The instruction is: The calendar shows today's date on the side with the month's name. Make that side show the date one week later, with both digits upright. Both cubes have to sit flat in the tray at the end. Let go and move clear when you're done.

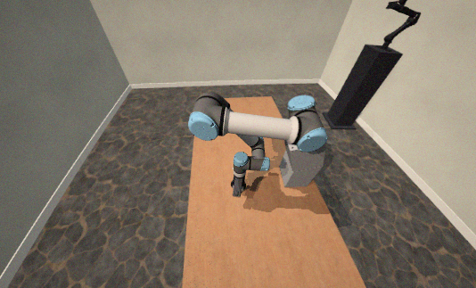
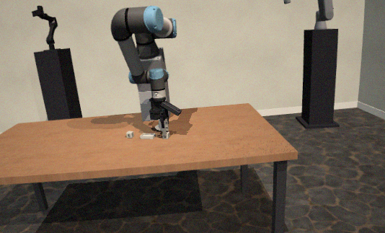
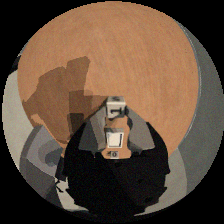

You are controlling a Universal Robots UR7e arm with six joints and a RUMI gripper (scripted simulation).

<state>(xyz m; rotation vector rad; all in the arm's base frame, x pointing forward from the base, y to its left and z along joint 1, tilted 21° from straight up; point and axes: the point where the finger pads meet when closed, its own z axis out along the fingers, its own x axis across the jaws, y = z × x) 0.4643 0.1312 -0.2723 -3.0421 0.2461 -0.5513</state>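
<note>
My gripper (image 1: pixel 236 194) (image 2: pixel 165 132) (image 3: pixel 115 106) points down and is shut on a white cube. The held cube (image 2: pixel 166 135) (image 3: pixel 115 100) is at table height, beside the tray; a dark digit that looks like a 1, lying on its side, shows on it in the wrist view. The white tray (image 2: pixel 147 138) (image 3: pixel 114 140) lies on the table with no cube in it. The other cube (image 2: pixel 130 135) (image 3: pixel 114 154) stands on the far side of the tray, with a small dark mark like a 0 in the wrist view. The month side cannot be read.
The wooden table (image 1: pixel 250 244) (image 2: pixel 216 143) carries these things. The arm's grey pedestal (image 1: pixel 303 168) stands behind the gripper. Dark pillars (image 1: pixel 367 79) (image 2: pixel 319 78) bearing other arms stand away from the table.
</note>
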